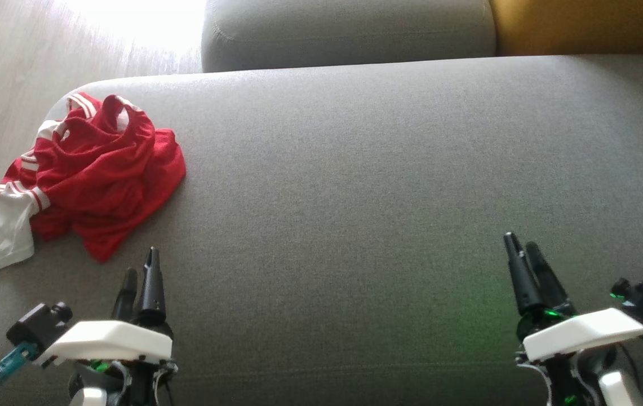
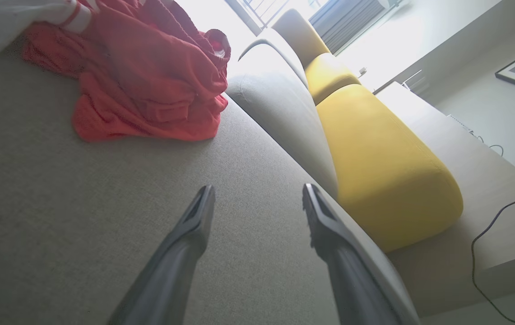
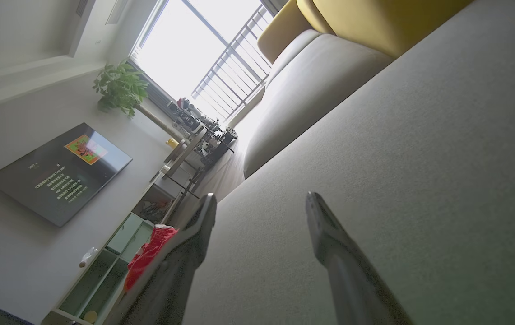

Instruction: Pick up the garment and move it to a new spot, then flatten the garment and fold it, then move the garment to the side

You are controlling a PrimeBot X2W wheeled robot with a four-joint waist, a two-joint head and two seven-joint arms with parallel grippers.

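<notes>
Nearest the robot, the left gripper (image 1: 142,262) hovers low over the grey sofa seat (image 1: 355,197) with its 2 dark fingers spread apart and nothing between them. The left wrist view confirms the gap, with bare upholstery showing between the tips. The right gripper (image 1: 521,242) sits far over to the right, likewise spread and empty, well apart from the cloth. Just beyond the left gripper, at the seat's left end, lies the garment (image 1: 101,175). It is a red jersey crumpled into a loose heap, with white striped cuffs (image 1: 36,197) and a white sleeve (image 1: 5,231) trailing toward the seat's edge, close to the floor (image 1: 0,67). It looks light, thin and completely limp, so it should sag and stretch out when lifted rather than keep any shape. The smooth-looking knit may also slip from a shallow pinch. A sensible hold is probably the raised ridge of folds near the top of the heap, or the hem corner nearest the left gripper, taken deep enough to catch more than 1 layer. The trailing white sleeve seems a poor choice, since pulling there could drag the pile off the edge. Farther back stand a grey back cushion (image 1: 349,28) and a yellow cushion (image 1: 580,25).
</notes>
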